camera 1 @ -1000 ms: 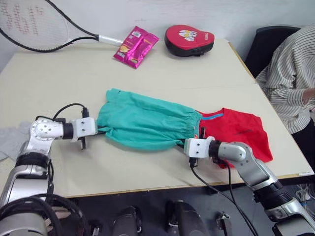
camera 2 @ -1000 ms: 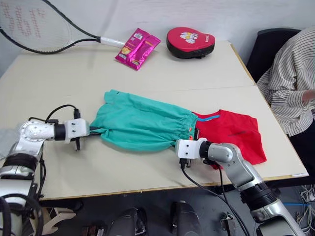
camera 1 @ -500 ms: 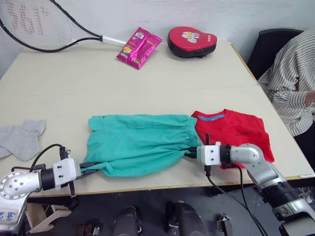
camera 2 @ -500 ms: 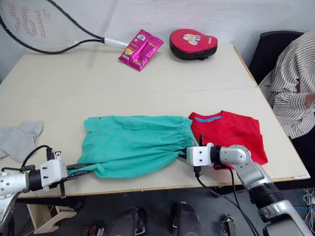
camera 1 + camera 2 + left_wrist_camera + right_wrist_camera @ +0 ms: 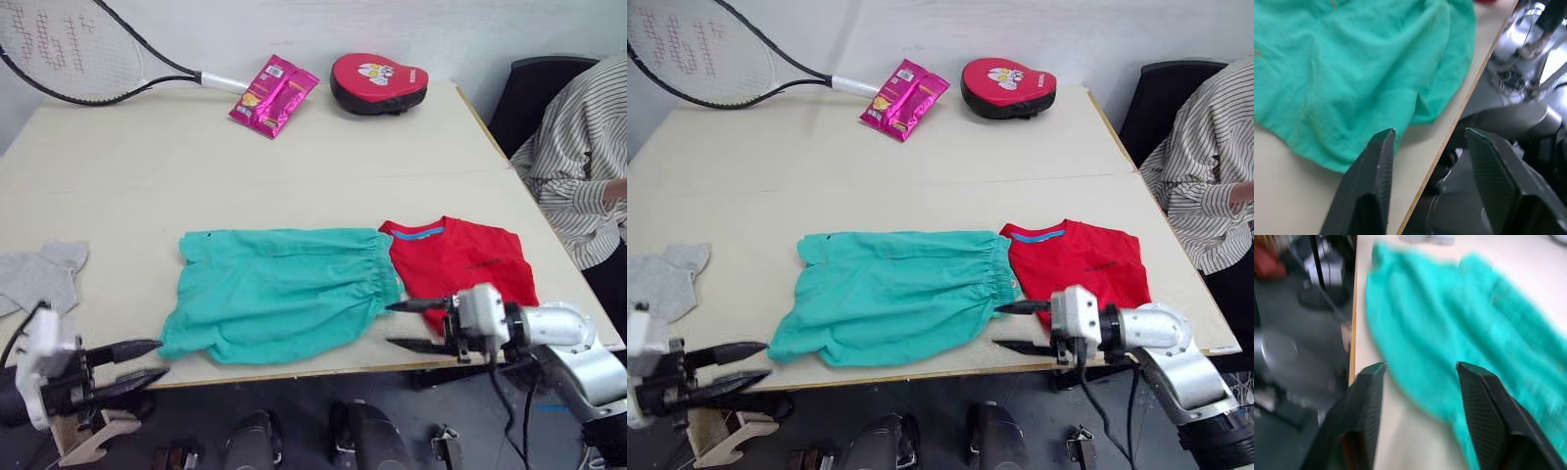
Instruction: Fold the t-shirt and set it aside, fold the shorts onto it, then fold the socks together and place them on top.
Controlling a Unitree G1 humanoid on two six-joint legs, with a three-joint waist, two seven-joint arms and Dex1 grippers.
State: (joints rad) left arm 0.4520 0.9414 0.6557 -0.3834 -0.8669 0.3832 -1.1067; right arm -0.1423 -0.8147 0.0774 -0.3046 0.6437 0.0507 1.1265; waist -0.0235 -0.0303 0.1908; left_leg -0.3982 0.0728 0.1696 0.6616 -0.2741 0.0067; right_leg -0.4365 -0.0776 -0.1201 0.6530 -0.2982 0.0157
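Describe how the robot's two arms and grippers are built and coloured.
Each gripper, left gripper and right gripper, has two tapered black fingers with finely ribbed inner pads, mounted on a white block. The right arm is rounded silver-grey metal with black cable hanging beneath it.

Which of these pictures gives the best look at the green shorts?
The left eye view: the shorts lie whole and flat beside the t-shirt. The right eye view matches it; the wrist views catch just part of the green cloth.
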